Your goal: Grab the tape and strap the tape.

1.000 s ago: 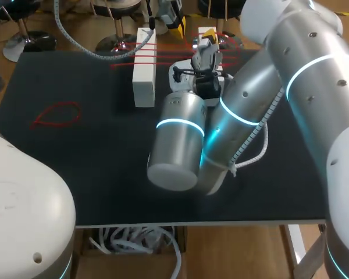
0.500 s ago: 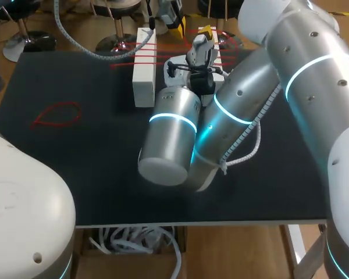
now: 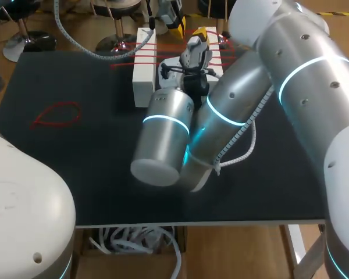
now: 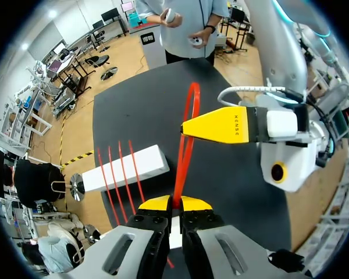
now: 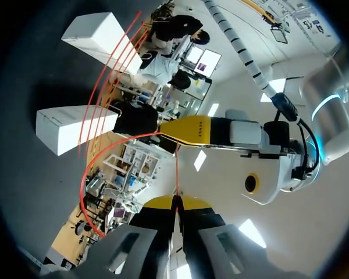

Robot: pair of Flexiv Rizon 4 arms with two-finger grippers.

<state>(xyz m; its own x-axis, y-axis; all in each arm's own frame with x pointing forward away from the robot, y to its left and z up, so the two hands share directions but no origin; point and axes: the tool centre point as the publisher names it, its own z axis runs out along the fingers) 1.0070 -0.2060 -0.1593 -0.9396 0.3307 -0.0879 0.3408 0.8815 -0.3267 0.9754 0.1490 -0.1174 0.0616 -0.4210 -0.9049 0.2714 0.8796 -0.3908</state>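
Two white boxes stand at the table's far edge, the left one [image 3: 144,81] and the right one [image 3: 214,53], with several red tape bands [image 3: 134,58] across them. My right gripper [image 3: 198,36] hovers between the boxes; in its own view the right gripper [image 5: 175,203] is shut on a thin red tape strand [image 5: 176,171]. My left gripper [image 4: 173,204] is shut on the same red tape loop [image 4: 187,133], facing the right gripper's yellow fingers [image 4: 221,124]. In the head view the left gripper [image 3: 173,18] sits near the far edge.
A separate red tape loop [image 3: 57,114] lies on the black table [image 3: 75,168] at the left. My right arm's big silver links [image 3: 163,139] stretch across the table's middle. A person stands at the table's right end, not touching the table.
My right arm has moved slightly left. The left gripper stays where it was.
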